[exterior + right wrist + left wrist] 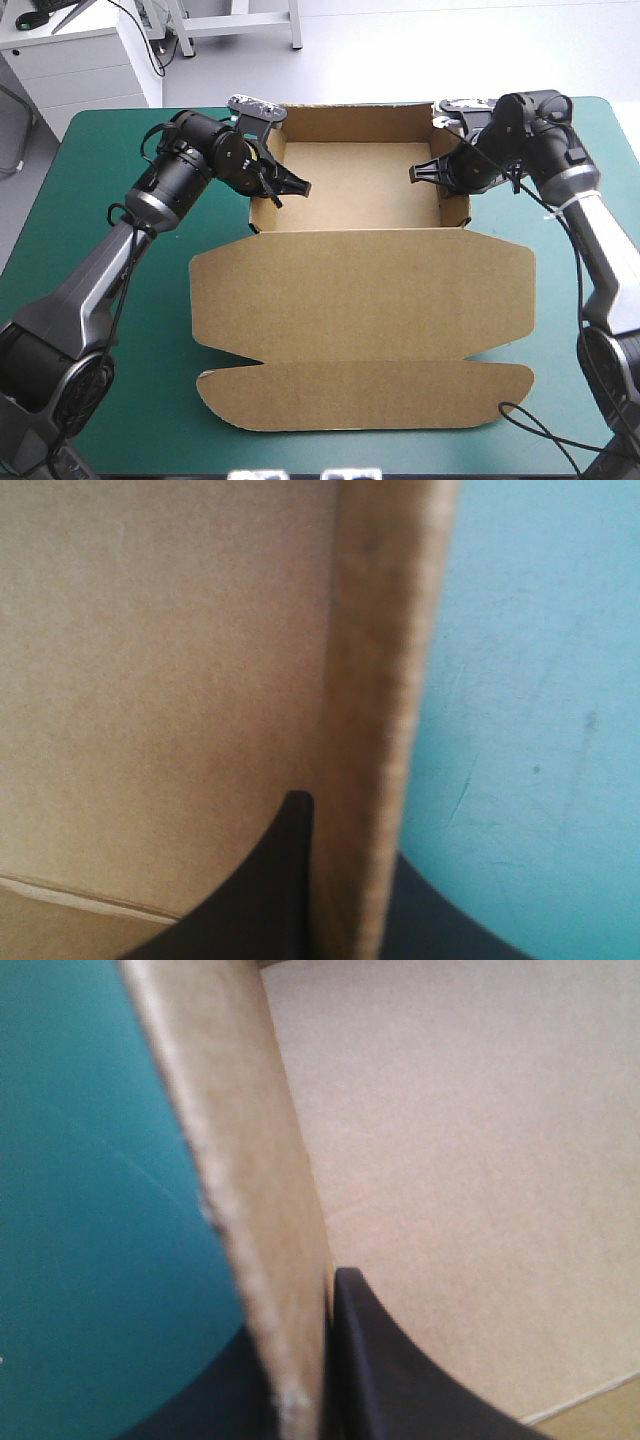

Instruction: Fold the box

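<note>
**A:** Where is the box (350, 190)?

**B:** It is held up over the far half of the tabletop (110, 260) as an open tray, four walls up. Its lid (360, 290) is open toward the near side, and the lid's rounded front flap (365, 395) is open too, closest to the near edge.

**A:** And the left gripper (282, 192)?

**B:** It is at the tray's left wall (262, 215), near the near-left corner. In the left wrist view that wall stands edge-on between the two black fingers (385, 1370). One is inside over the tray floor (470, 1140), the other outside over the teal-green cover (90, 1210). They are pinched on the board, with nothing but the wall between them.

**A:** Is the right gripper (430, 178) doing the same?

**B:** Yes, mirrored. It is at the right wall (452, 205). In the right wrist view, one black finger (270, 890) lies against the wall's inner face. The other sits low on the outer side, over the cover. It is clamped on the board as well.

**A:** Are the walls upright?

**B:** In the high view both side walls stand about vertical, and the back wall (350, 122) looks straight as well.
</note>
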Controlling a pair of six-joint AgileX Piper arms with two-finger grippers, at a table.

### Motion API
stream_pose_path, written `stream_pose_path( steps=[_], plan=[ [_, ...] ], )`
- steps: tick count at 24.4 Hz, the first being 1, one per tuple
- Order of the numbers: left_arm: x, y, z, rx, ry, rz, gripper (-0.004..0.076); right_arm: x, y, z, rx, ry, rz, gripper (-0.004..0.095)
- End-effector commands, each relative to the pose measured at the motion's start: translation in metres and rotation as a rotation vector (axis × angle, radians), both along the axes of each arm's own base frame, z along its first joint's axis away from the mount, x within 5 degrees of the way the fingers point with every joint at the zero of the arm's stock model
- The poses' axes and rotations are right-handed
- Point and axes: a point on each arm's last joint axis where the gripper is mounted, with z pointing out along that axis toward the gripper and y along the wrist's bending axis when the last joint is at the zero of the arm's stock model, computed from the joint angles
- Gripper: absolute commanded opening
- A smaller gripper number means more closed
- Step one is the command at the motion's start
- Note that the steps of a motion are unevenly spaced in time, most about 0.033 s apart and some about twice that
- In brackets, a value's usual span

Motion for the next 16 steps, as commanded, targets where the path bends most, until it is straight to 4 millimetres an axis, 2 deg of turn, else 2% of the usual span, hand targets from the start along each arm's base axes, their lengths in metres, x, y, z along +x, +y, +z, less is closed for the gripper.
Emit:
stream_pose_path(
  steps=[1, 4, 5, 7, 12, 16],
  plan=[
    [-0.006, -0.005, 0.010, 0.010, -0.023, -0.076, -0.0002, 0.002, 0.008, 0.005, 0.039, -0.021, 0.052, -0.0008],
    [0.010, -0.014, -0.019, 0.060, 0.035, -0.090, -0.0002, 0.021, 0.013, -0.028, 0.020, 0.063, 0.050, -0.0008],
    [0.014, -0.016, -0.026, 0.070, 0.049, -0.090, -0.0002, 0.024, 0.013, -0.033, 0.017, 0.076, 0.050, -0.0008],
    [0.025, -0.019, -0.052, 0.138, 0.107, -0.087, -0.0002, 0.035, 0.016, -0.055, 0.001, 0.126, 0.049, -0.0008],
    [0.034, -0.024, -0.079, 0.178, 0.178, -0.087, -0.0002, 0.044, 0.016, -0.077, -0.029, 0.173, 0.047, -0.0008],
    [0.038, -0.026, -0.091, 0.201, 0.198, -0.111, 0.0006, 0.049, 0.016, -0.090, -0.051, 0.200, 0.046, -0.0010]
  ],
)
